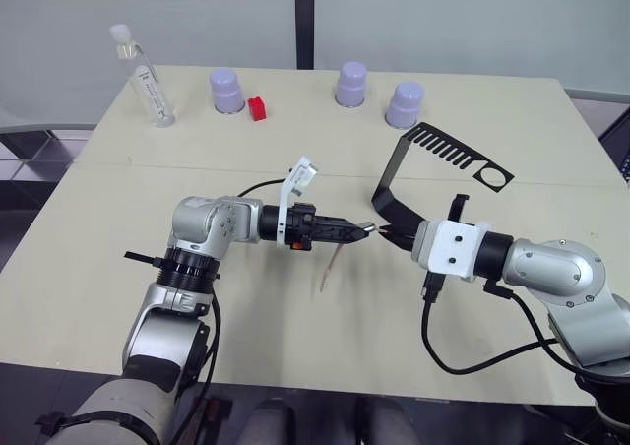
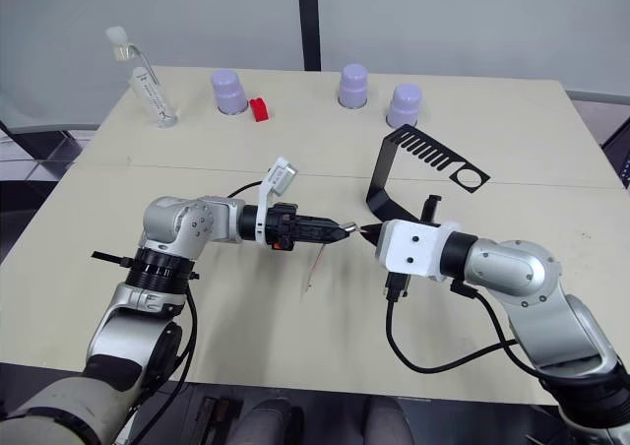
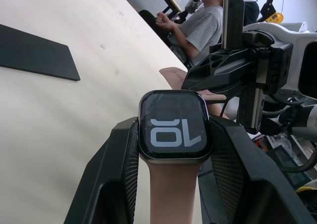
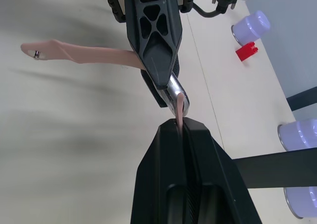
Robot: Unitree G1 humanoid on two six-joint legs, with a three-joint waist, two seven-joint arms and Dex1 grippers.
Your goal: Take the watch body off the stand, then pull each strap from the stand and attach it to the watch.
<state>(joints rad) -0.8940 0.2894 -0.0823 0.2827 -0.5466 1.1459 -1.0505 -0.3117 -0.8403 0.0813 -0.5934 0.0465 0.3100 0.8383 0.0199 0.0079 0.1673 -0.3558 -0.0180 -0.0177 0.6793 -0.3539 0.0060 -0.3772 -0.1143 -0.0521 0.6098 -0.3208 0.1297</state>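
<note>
Left eye view: left pincer (image 1: 362, 230) reaching in over the middle of the pale worktop (image 1: 108, 228), fingers clamped on the watch body (image 1: 366, 228), with one attached pink strap (image 1: 328, 268) dangling down from it toward the worktop. Right pincer (image 1: 386, 233) coming in from the other side, tips meeting the left one just beside the watch. Black stand (image 1: 394, 184) planted right behind the two pincers, slotted arm and ring stretching off to the right. Along the far edge, three lilac cups (image 1: 226, 90), a small red block (image 1: 257, 108) and a clear bottle standing upright. Right eye view: same scene, pincers nose to nose in front of the stand's foot, strap hanging below. Left wrist view: watch body squeezed between the two black fingers (image 3: 116, 174), screen showing pale digits, pink strap running down from its near edge; second strap (image 3: 181, 78) lying past the watch's far edge, by the right pincer; flat black foot of the stand at the side, a seated person (image 3: 198, 28) in the background. Right wrist view: right pincer fingers (image 4: 161, 177) pressed together, pinching the end of the second strap against the edge of the watch body; first strap trailing away sideways over the worktop.
</note>
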